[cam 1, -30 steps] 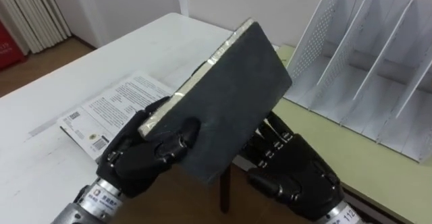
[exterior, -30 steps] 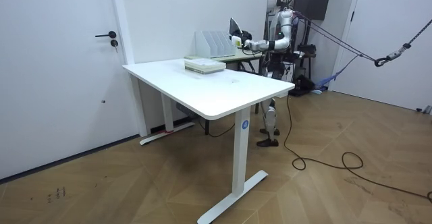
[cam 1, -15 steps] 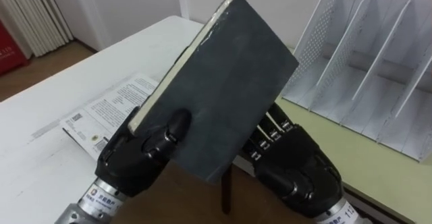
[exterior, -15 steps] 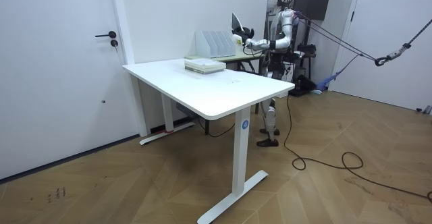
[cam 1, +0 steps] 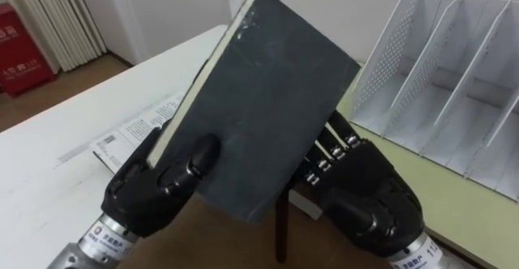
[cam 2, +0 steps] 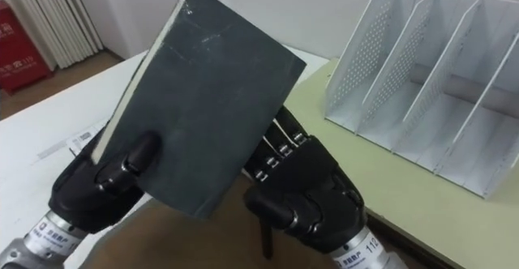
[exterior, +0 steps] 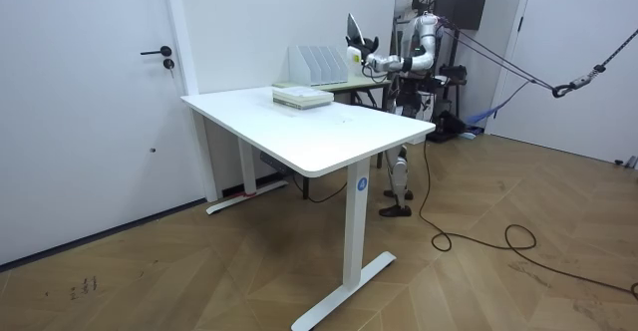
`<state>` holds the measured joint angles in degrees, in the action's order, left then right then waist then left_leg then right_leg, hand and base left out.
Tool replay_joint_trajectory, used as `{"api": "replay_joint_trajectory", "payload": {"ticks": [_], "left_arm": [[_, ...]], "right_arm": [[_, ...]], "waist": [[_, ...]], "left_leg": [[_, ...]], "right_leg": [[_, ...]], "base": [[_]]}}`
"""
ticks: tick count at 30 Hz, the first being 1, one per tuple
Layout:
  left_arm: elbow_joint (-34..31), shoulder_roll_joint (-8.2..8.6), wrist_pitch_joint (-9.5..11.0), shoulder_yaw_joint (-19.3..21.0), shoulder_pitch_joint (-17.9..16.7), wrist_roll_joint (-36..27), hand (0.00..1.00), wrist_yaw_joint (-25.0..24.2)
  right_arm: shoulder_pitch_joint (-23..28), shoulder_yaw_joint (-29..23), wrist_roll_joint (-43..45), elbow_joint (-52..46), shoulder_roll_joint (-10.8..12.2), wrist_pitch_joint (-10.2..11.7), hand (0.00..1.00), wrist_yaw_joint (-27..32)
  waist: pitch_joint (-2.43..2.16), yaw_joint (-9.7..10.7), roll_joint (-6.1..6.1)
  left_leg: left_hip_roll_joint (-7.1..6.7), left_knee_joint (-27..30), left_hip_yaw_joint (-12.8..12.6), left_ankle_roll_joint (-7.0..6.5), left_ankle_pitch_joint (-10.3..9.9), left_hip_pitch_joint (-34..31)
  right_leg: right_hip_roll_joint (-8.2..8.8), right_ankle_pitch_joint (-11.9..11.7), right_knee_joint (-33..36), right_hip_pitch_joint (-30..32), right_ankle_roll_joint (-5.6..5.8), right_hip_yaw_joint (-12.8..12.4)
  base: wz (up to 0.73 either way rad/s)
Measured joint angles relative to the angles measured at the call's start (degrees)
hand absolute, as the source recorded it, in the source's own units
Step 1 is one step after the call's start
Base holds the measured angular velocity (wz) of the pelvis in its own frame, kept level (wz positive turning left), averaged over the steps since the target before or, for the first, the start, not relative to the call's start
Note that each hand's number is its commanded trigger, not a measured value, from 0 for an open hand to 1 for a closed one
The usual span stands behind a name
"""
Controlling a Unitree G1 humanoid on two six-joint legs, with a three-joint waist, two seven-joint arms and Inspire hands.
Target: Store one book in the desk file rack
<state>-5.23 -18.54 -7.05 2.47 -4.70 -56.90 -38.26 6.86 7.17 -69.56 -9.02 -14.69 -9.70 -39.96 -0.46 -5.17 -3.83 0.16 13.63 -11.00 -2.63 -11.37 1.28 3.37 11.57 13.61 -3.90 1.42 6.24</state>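
A dark grey book (cam 1: pixel 268 115) with pale page edges stands tilted almost upright in front of me, held off the table between both hands. My left hand (cam 1: pixel 154 192) grips its lower left corner, thumb curled over the cover. My right hand (cam 1: pixel 365 196) sits behind and under the book's lower right edge. The white file rack (cam 1: pixel 454 83) with several empty slots stands to the right on a pale green desk (cam 1: pixel 438 196), apart from the book. In the room view the book (exterior: pixel 353 27) is raised above the rack (exterior: pixel 317 64).
A white table (cam 1: pixel 73 131) lies to my left, with a printed booklet (cam 1: pixel 134 127) on it just behind the left hand. The room view shows this as a small stack (exterior: pixel 301 96) near the table's far edge. A narrow gap separates the two desks.
Both hands have lifted the book higher and tipped it from a slant to nearly upright. The eye view has shifted a little, moving the rack slightly right and down in view.
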Motion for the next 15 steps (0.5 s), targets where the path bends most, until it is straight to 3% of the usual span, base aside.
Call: {"api": "replay_joint_trajectory", "payload": {"ticks": [2,5,15], "left_arm": [[0.0,-1.97,-0.4,0.3,0.0,0.0,1.00,-0.9],[0.5,-3.82,-1.6,1.0,0.0,0.2,1.00,-1.2],[2.0,-5.76,-4.9,2.9,0.0,2.3,1.00,-1.9]], "right_arm": [[0.1,-0.6,-0.2,-0.8,-1.4,-0.7,0.00,0.3],[0.1,-2.2,-0.3,-0.8,-1.3,-1.2,0.00,1.7],[0.1,-2.6,-2.3,-0.9,-2.2,-1.7,0.00,5.9]], "waist": [[-0.08,-0.2,-0.03],[-0.18,-0.2,-0.17],[-0.15,-1.2,-1.52]], "left_leg": [[-0.03,0.2,0.0,-0.01,0.0,-0.1],[-0.02,0.4,0.0,0.00,0.0,0.1],[0.01,0.0,0.2,0.00,0.0,0.4]], "right_leg": [[0.06,0.0,0.0,-0.3,0.00,0.3],[0.06,0.0,0.0,-0.7,-0.01,0.5],[0.00,0.0,0.0,-0.9,-0.01,0.3]], "base": [[0.00],[0.00],[0.00]]}}
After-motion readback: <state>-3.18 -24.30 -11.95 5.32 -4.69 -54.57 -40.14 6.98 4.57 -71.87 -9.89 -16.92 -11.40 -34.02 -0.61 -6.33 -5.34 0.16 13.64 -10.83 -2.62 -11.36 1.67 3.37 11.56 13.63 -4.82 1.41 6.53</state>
